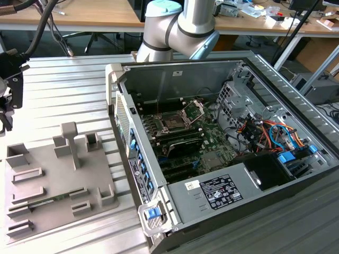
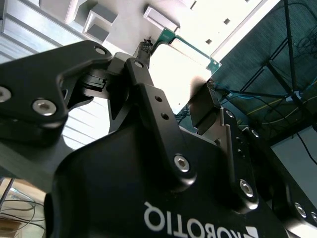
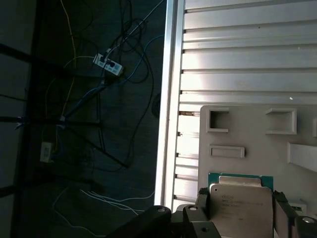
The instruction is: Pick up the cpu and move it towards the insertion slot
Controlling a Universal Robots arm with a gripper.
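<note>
Closest to the lens in the second wrist view is the pincer (image 2: 177,67). Its black linkage and two fingers (image 2: 148,99) are closed on the cpu (image 2: 185,59), which appears there as a glaring white face with a thin green edge. The first wrist view gives the chip more plainly: one silvery square top on a green rim, clamped with one finger at each side and held over the grey tray (image 3: 247,134). Three framed recesses of that tray can be counted in this view, two squarish and one long. Whether the chip touches the tray cannot be told. Beside the tray runs the slatted metal table (image 3: 237,49), and past its edge lies a dark floor with loose cables and one power strip (image 3: 109,63). The exterior view adds the wider layout: two robot arms (image 1: 185,21) and one open computer case (image 1: 175,79) standing on the table to the exterior view's right of the tray. Inside the case sits the insertion slot (image 1: 174,123), a single dark square socket with its metal load plate (image 1: 195,108) hinged up and green board around it. The slot is well apart from the tray.
</note>
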